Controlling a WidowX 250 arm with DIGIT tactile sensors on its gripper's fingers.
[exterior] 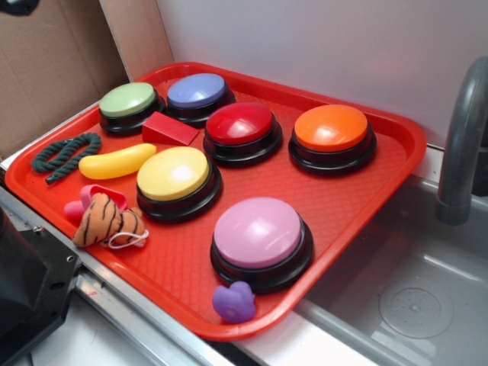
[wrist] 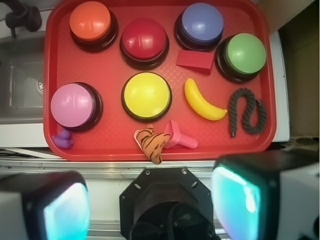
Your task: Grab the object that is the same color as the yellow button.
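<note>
jaws (wrist: 150, 205) fill the bottom of the wrist view, spread wide and empty, well short of the red tray (wrist: 50, 100). beyond them, straight ahead, the yellow button (wrist: 147, 95), then the banana (wrist: 202, 100) just beside it, long axis slanting down to the right. no readable writing anywhere.

A red tray (exterior: 381, 164) holds dome buttons on black bases: yellow button (exterior: 173, 173), orange (exterior: 331, 127), dark red (exterior: 239, 123), blue-purple (exterior: 197, 90), light green (exterior: 127, 100), pink (exterior: 257, 232). Beside them lie a yellow banana (exterior: 117, 162), a dark green rope (exterior: 65, 155) and an orange, black-striped plush (exterior: 107, 220).
</note>
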